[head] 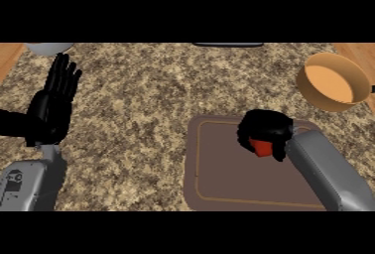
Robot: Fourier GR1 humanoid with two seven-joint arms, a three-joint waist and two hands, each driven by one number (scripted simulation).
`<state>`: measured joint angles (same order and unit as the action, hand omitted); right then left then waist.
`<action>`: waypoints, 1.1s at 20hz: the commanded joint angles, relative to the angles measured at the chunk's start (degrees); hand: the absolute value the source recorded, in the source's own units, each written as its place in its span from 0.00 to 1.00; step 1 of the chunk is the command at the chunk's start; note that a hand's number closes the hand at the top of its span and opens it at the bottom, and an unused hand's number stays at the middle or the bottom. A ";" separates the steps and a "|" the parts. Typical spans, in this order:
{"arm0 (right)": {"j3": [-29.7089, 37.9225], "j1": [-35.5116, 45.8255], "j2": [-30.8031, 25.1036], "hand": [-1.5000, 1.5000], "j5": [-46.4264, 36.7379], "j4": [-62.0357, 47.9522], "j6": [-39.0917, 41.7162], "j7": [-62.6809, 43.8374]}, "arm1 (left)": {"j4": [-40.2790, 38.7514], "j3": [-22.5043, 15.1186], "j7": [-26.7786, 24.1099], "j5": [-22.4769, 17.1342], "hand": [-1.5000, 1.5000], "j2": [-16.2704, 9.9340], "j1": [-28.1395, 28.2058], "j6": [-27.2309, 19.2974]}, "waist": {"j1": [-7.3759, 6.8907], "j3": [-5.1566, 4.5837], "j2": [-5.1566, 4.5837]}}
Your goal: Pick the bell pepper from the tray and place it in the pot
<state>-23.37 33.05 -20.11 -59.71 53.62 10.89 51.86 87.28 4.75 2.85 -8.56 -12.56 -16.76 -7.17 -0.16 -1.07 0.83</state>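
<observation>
Right hand (265,133) curled around red bell pepper (261,147) above tray (219,178), ready for carrying to pot (336,82); left hand (53,101) flat, fingers straight, resting aside.

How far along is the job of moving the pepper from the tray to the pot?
Done: the right hand has its fingers curled round the red pepper, over the tray; whether it has lifted clear cannot be told. In hand: the grasp. Left: carrying the pepper to the pot at the upper right, which shows nothing inside, and releasing it there. The left hand rests open at the left.
</observation>
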 commanded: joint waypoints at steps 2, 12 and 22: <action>3.71 -4.61 0.00 1.00 1.57 1.76 -4.75 0.63 | 0.09 -1.06 -1.46 1.73 0.50 1.37 0.96 -0.92 | 0.44 1.08 -0.80; 8.11 4.86 19.80 1.00 -1.43 9.84 -2.47 -55.51 | -0.70 -0.73 -0.24 1.11 0.50 0.66 0.77 -0.05 | 0.07 0.91 -0.11; 7.18 14.84 20.08 1.00 -6.89 25.56 -10.80 -90.34 | -1.62 -0.13 1.57 1.19 0.50 0.97 -2.55 -1.40 | 1.15 1.02 -0.19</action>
<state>-16.57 44.24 -0.44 -64.07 73.30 1.70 -27.60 86.98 4.33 3.14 -7.92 -11.57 -16.82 -7.47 0.06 -0.12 0.78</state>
